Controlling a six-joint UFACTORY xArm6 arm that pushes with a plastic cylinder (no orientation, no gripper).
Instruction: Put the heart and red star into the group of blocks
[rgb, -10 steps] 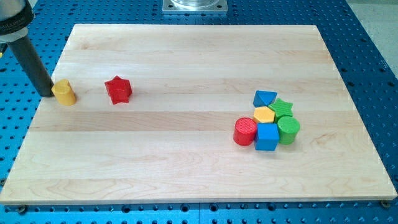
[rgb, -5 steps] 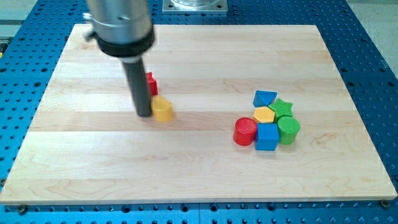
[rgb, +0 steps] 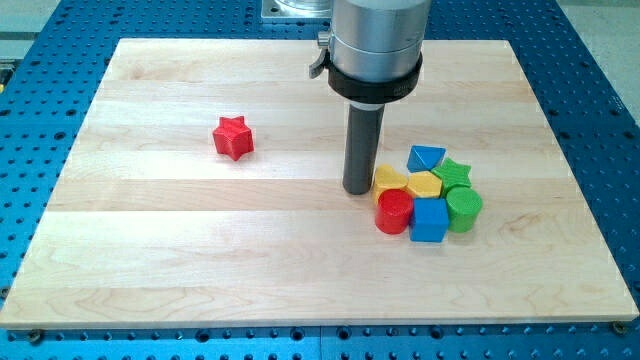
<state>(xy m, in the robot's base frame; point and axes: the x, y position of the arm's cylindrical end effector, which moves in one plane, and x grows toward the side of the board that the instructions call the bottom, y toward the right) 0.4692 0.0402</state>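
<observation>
Although the yellow heart now sits touching the cluster at its left edge, against the yellow hexagon and just above the red cylinder, my tip rests directly against the heart's left side, and this is where trouble could begin. In my judgement, any further drive toward the view's right would shove the heart into the group and scatter it, displacing the blue triangle, green star, green cylinder and blue cube. The tool is a plain rod with nothing to spread or pinch; it bears only sideways. The red star lies well apart toward the view's left, alone, so half the task appears outstanding. Its points make it liable to rotate or slip off the rod if pushed off-centre. All blocks look like moulded plastic with finely ribbed tops; the bench is pale, smooth-grained wood, offering little resistance to sliding.
</observation>
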